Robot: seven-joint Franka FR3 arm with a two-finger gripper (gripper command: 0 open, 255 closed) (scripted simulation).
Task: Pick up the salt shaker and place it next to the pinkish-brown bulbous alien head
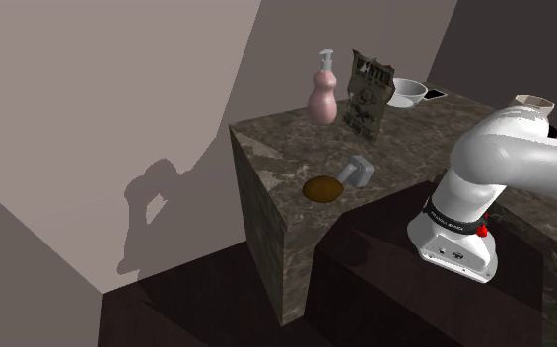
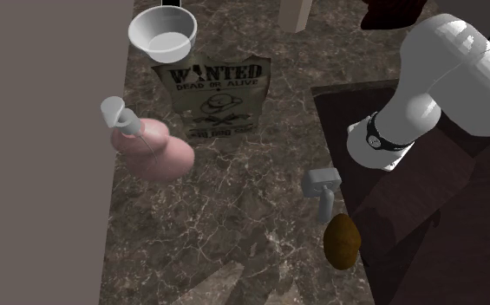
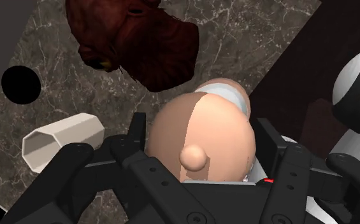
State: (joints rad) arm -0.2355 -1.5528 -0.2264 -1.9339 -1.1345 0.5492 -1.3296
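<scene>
Over the dark marbled table [image 3: 255,38], the claw [image 3: 201,130] appears pinched around the peach, rounded salt shaker [image 3: 210,137], holding it near the dark red-brown alien head [image 3: 134,44], presumably for placing.

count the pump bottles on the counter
1. The pink bottle stands at the back of the counter by the wall, next to the wanted bag. The arm may hide more.
</scene>
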